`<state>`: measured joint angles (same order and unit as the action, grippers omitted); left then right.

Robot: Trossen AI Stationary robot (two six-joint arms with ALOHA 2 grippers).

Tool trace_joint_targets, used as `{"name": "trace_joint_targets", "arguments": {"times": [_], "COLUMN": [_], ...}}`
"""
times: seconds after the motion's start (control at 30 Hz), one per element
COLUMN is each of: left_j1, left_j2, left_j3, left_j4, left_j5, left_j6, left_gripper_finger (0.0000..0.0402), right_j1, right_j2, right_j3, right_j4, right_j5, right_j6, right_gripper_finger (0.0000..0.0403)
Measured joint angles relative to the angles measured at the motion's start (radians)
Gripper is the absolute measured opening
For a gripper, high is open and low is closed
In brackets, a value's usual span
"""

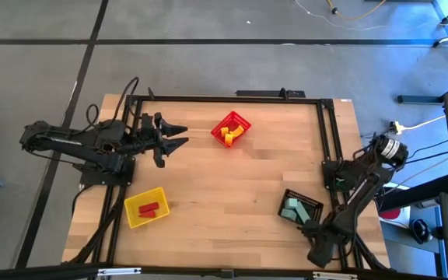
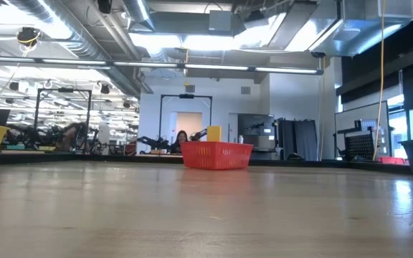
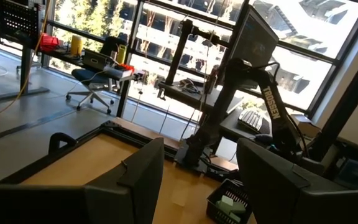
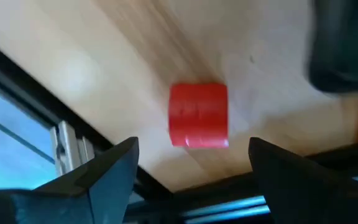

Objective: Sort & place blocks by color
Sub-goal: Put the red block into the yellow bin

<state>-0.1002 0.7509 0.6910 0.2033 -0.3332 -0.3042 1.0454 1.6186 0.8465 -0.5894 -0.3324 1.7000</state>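
Red block (image 4: 198, 116) lies flat between open right fingers (image 4: 114, 168).

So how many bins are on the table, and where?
3: a red mesh bin at the far middle, a yellow plastic bin at the near left, and a black mesh bin at the near right.

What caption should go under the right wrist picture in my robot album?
Open right gripper hovering above a small red block lying on the pale wooden table.
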Motion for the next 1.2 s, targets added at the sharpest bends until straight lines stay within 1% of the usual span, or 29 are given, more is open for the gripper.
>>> {"name": "trace_joint_targets", "arguments": {"times": [0.2, 0.37, 0.47, 0.6, 0.7, 0.83, 0.87, 1.0, 1.1, 1.2], "left_j1": [0.0, 0.0, 0.0, 0.0, 0.0, 0.0, 0.0, 0.0, 0.0, 0.0], "left_j2": [0.0, 0.0, 0.0, 0.0, 0.0, 0.0, 0.0, 0.0, 0.0, 0.0], "left_j3": [0.0, 0.0, 0.0, 0.0, 0.0, 0.0, 0.0, 0.0, 0.0, 0.0], "left_j4": [0.001, 0.0, 0.001, 0.0, 0.0, 0.0, 0.0, 0.0, 0.0, 0.0], "left_j5": [-0.009, -0.023, -0.023, -0.023, -0.023, -0.023, -0.023, -0.022, -0.022, -0.021], "left_j6": [0.0, 0.0, -0.001, -0.001, -0.003, -0.003, -0.003, -0.003, -0.001, 0.0], "left_gripper_finger": [0.0194, 0.0194, 0.0194, 0.0194, 0.0194, 0.0194, 0.0194, 0.0194, 0.0194, 0.0194], "right_j1": [0.0, 0.001, -0.001, -0.002, -0.001, -0.001, -0.001, 0.0, 0.001, -0.024], "right_j2": [0.05, 0.103, 0.116, 0.117, 0.118, 0.118, 0.118, 0.091, 0.027, -0.061], "right_j3": [0.035, 0.046, 0.048, 0.047, 0.044, 0.043, 0.043, 0.039, 0.038, 0.039], "right_j4": [-0.007, -0.01, -0.018, -0.025, -0.032, -0.03, -0.028, -0.016, 0.027, 0.133], "right_j5": [0.025, 0.009, 0.002, 0.006, 0.005, -0.002, -0.004, 0.003, 0.013, 0.012], "right_j6": [0.0, 0.0, 0.0, 0.0, -0.001, -0.002, -0.004, -0.041, -0.134, -0.253], "right_gripper_finger": [0.0304, 0.0304, 0.0296, 0.026, 0.0214, 0.0143, 0.0132, 0.0132, 0.0132, 0.0132]}}
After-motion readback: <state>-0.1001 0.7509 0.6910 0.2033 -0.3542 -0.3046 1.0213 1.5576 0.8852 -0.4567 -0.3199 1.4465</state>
